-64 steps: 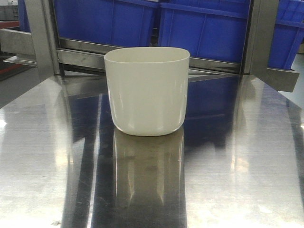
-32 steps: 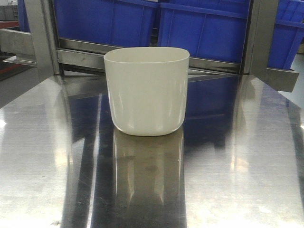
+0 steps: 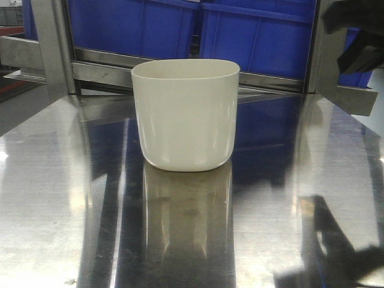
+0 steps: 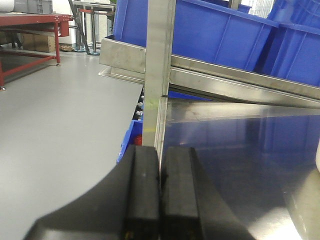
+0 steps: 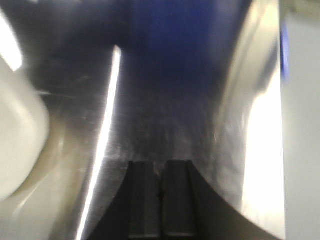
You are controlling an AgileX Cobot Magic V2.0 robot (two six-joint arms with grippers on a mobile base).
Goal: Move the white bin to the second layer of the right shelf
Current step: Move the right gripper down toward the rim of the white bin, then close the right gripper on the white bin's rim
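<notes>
- My left pincer (image 4: 160, 195) sits at the bottom of its wrist view. Its two black pads (image 4: 144, 190) are pressed flat together with nothing between them.
- My right pincer (image 5: 160, 200) is also closed on nothing, its pads meeting at the bottom centre of a blurred frame.
- Both hang over the steel tabletop (image 3: 60, 198), which is mirror-bright and streaked with blue and white reflections.
- The white bin (image 3: 186, 114) stands upright on that tabletop in the centre of the front view, open side up, with its own reflection below it.
- Neither pincer touches it. In the right wrist view it lies at the left edge (image 5: 17, 145), well off from my pads. In the left wrist view only a pale sliver shows at the right edge (image 4: 318, 157).
- A dark blurred shape (image 3: 354, 36) fills the upper right corner of the front view, and its shadowy reflection (image 3: 336, 246) falls on the tabletop at lower right. It is clear of the bin.
- Straight ahead of my left pads rises a steel upright (image 4: 160, 50).
- In the front view two such uprights (image 3: 51, 48) flank the bin from behind, one at each side.
- A flat steel rail (image 3: 102, 73) runs behind the bin's rim.
- Blue crates (image 3: 258, 39) sit above that rail across the top of the frame.
- Farthest off, at the left of the left wrist view, are the grey floor (image 4: 65, 115) and a red table (image 4: 30, 20) in the upper left corner.
</notes>
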